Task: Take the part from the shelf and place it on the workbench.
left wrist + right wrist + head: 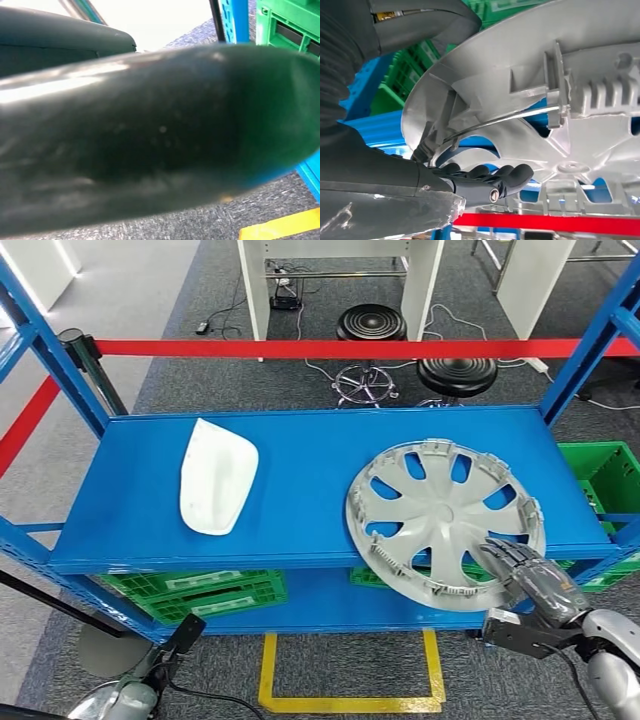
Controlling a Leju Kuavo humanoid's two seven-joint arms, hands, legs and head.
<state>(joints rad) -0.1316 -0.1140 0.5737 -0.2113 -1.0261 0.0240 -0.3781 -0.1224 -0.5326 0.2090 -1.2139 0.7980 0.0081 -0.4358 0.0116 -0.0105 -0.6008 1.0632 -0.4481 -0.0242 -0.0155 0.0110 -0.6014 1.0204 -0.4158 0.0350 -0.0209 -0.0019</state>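
The right arm comes in from the lower right, its wrist bent toward the shelf's front edge. The right hand grips the hubcap's near rim: dark fingers lie over the ribbed face, the thumb on the other side. The left arm hangs low at the lower left; whether its hand is open or closed cannot be told.
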